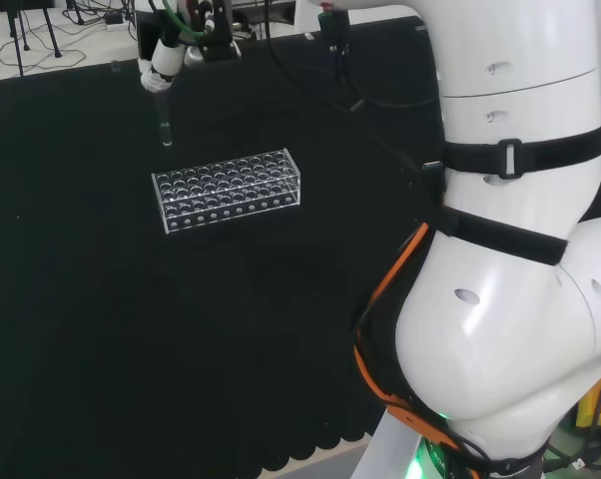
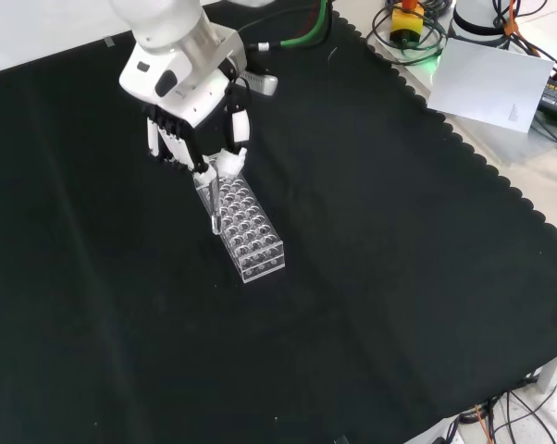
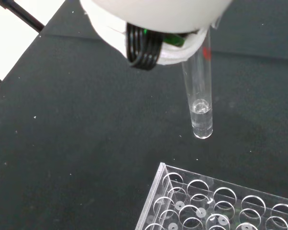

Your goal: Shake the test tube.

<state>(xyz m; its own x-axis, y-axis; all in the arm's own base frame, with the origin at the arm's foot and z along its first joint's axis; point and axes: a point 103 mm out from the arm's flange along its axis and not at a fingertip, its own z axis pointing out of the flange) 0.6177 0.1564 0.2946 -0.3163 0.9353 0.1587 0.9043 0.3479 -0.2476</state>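
A clear test tube (image 3: 199,100) hangs upright from the hand (image 2: 195,139), with a little clear liquid at its round bottom. In the head view the test tube (image 1: 165,122) hangs below the hand (image 1: 163,62), above and beyond the left end of the clear rack (image 1: 228,188). The front view has the test tube (image 2: 215,205) pinched between the curled fingers and thumb, over the upper end of the rack (image 2: 246,228). The rack's (image 3: 216,206) round holes look empty.
Black cloth (image 2: 371,277) covers the bench. The arm's big white links (image 1: 520,249) stand at the right of the head view. Cables, a yellow device (image 2: 406,20) and a white sheet (image 2: 491,83) lie off the cloth at the front view's upper right.
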